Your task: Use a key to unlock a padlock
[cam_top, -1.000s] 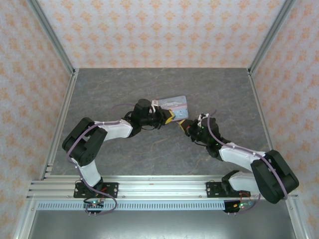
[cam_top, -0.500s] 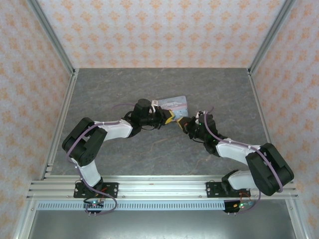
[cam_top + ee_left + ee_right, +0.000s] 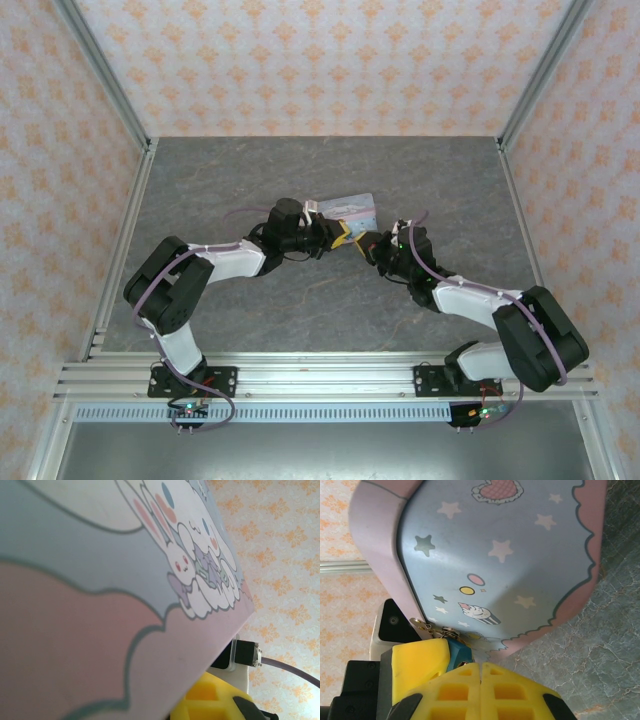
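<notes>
Nearest, along the front edge of the counter, one metal rail with two arm bases bolted to it. Left arm and right arm both bent inward, meeting near the middle of the grey, stone-patterned counter. Left gripper and right gripper tip to tip, almost touching.

From the right wrist camera: right jaws pressed together, two yellow fingers with no gap between them and nothing seen held. Just to their left, one yellow finger of the left gripper, the second finger hidden; state of the left jaws impossible to tell.

One tiny teal padlock wedged between that left finger and the right fingertips, against both, tight by the rim of the tin. One small brass-coloured piece just above the padlock, too small to name.

Directly behind, one pastel tin: blue with stars, a cupcake and a pink scalloped border. Cartoon rabbits on the face close to the left wrist camera.

Farthest, three walls papered in an orange pattern.
</notes>
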